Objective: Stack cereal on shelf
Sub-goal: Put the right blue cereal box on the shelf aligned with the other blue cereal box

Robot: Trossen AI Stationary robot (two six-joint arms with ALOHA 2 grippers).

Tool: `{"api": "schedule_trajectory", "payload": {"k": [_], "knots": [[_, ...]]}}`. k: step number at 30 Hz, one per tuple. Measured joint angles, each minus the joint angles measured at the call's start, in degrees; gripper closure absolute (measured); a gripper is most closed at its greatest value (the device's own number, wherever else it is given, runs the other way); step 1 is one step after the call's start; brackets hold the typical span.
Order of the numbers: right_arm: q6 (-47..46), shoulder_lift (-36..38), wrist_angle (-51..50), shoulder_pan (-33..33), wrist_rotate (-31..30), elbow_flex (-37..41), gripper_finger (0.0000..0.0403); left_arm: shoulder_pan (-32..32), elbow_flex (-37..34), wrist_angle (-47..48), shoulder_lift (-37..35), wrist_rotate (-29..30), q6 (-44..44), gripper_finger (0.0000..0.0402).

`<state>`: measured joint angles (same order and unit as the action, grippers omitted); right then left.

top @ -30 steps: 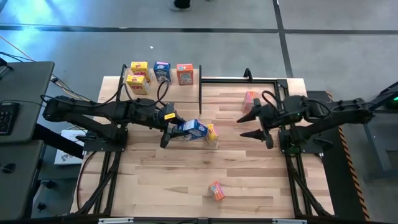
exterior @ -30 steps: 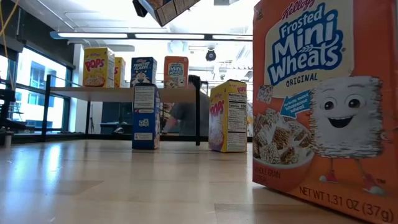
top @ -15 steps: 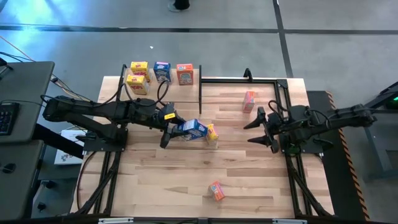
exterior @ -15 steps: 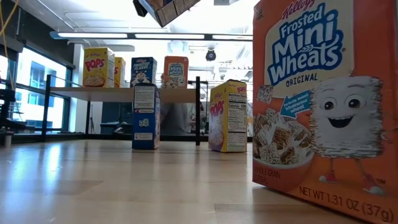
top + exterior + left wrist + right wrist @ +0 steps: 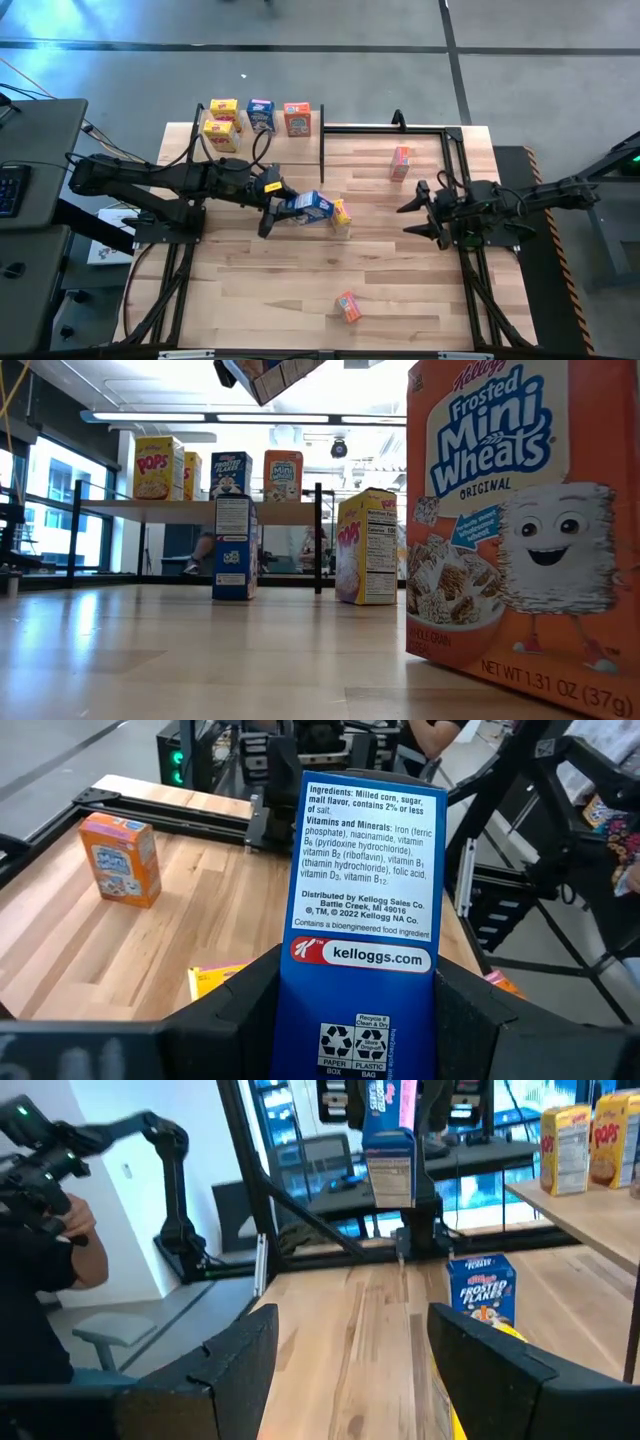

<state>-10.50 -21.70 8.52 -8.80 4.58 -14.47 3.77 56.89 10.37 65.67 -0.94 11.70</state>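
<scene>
The left gripper holds a blue cereal box lifted above the middle of the table, its fingers pinching the box's narrow end; the left wrist view shows the box's ingredients panel standing between them. The step in hand appears to be the carry of this box toward the shelf, which stands at the table's far left corner and already bears four boxes: two yellow, one blue and one orange. Boxes not yet shelved remain on the table: a yellow one and, in the low view, another blue one near the middle, an orange one toward the far right corner, and another orange one near the near edge. The right gripper waits by the right edge, its fingers spread and empty. The next move probably calls for swinging the held box toward the far left corner, raising it clear of the shelf's plank, and setting it upright beside or on top of the standing boxes without knocking them.
</scene>
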Motion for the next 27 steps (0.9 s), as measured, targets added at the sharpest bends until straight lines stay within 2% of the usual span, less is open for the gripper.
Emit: {"api": "schedule_trajectory", "payload": {"k": [5, 13, 21, 27], "knots": [[0.0, 4.7, 2.4, 0.0, 0.0, 5.1, 0.0153, 0.0, 0.0, 0.0, 0.0, 1.2, -1.1, 0.0221], [-1.9, 10.7, 5.5, 0.0, 0.0, 11.8, 0.0153, -0.5, 0.0, 0.9, 0.0, 9.0, -4.5, 0.0221], [-4.1, 12.8, 4.1, 0.0, 0.0, 13.9, 0.0153, -2.0, -0.4, 4.5, -1.4, 14.7, -4.1, 0.0221], [-4.1, 12.8, 3.6, 0.0, 0.0, 13.9, 0.0153, -2.0, -6.2, 1.6, -5.6, 16.2, -2.1, 0.0221]]}}
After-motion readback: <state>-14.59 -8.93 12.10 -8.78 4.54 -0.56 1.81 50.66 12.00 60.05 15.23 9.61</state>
